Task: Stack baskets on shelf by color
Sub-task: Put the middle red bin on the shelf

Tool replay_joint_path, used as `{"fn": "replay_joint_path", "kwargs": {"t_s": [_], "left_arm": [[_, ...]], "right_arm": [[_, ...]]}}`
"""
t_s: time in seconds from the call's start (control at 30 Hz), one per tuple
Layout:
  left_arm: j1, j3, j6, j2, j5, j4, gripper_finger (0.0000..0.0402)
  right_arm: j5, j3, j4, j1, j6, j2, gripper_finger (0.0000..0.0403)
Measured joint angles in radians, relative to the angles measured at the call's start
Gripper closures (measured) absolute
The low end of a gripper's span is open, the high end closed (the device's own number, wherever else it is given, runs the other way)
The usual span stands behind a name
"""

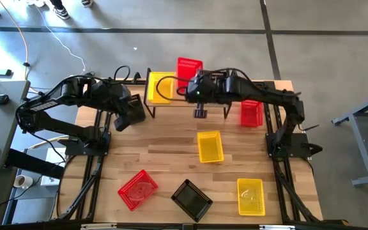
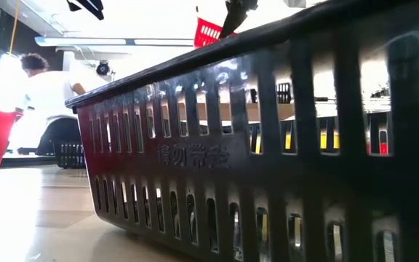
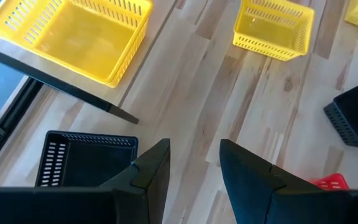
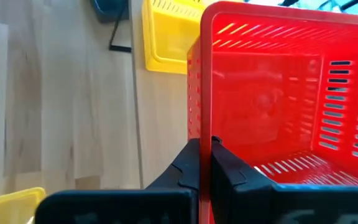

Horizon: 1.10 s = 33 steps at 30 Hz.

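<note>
My right gripper (image 4: 205, 146) is shut on a red basket (image 1: 189, 68), held up over the far side of the shelf (image 1: 179, 102); the low view shows this basket (image 2: 211, 30) high in the air. A yellow basket (image 1: 158, 87) stands on its base on the shelf's left end. My left gripper (image 3: 194, 163) hangs open above the table near the shelf's left end, with nothing between its fingers. A black basket (image 3: 86, 158) stands on the table just below it. My right gripper pinches the red basket's side wall at its rim (image 4: 199, 134), one finger outside the wall and one inside. The fingers slant down onto the rim. The basket is lifted clear of the shelf and the table, with its open top facing the wrist camera.
On the table stand a second red basket (image 1: 251, 114) by the shelf's right end, a yellow basket (image 1: 209, 147) in the middle, and near the front edge a red basket (image 1: 137, 190), a black basket (image 1: 191, 199) and a yellow basket (image 1: 250, 195). A person (image 2: 46, 94) is beyond the table.
</note>
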Motion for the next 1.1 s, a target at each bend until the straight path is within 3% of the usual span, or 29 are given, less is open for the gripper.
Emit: {"fn": "replay_joint_path", "kwargs": {"t_s": [0.23,1.1], "left_arm": [[0.0,0.0,-0.066,0.0,-0.017,0.0,0.0273],[0.0,0.0,-0.118,0.0,-0.045,0.0,0.0273]], "right_arm": [[-0.092,0.0,-0.006,-0.057,0.0,0.027,0.0403],[-0.161,0.0,-0.089,-0.088,0.008,0.156,0.0403]]}}
